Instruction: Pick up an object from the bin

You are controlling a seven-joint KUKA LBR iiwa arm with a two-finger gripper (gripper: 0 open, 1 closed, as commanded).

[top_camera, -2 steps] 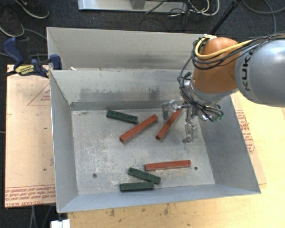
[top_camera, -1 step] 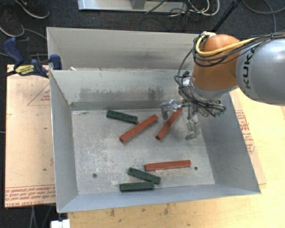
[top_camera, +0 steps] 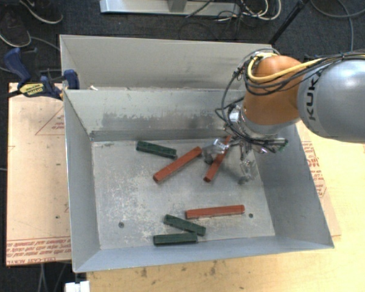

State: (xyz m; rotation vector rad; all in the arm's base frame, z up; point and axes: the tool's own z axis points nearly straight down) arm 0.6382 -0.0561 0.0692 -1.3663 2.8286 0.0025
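My gripper (top_camera: pixel 233 163) hangs low over the right middle of the bin floor, below the orange wrist cover. Its two fingers stand apart, so it is open, with bare floor between them. A short red bar (top_camera: pixel 212 171) lies tilted right beside the left finger (top_camera: pixel 219 155); whether they touch I cannot tell. The right finger (top_camera: pixel 248 168) points down at bare floor. A longer red bar (top_camera: pixel 177 164) lies slanted just left of the short one.
A dark green bar (top_camera: pixel 156 149) lies further left near the back wall. Toward the front lie another red bar (top_camera: pixel 214 212) and two dark green bars (top_camera: pixel 184 224) (top_camera: pixel 175 239). The bin's right wall slopes up close to the gripper.
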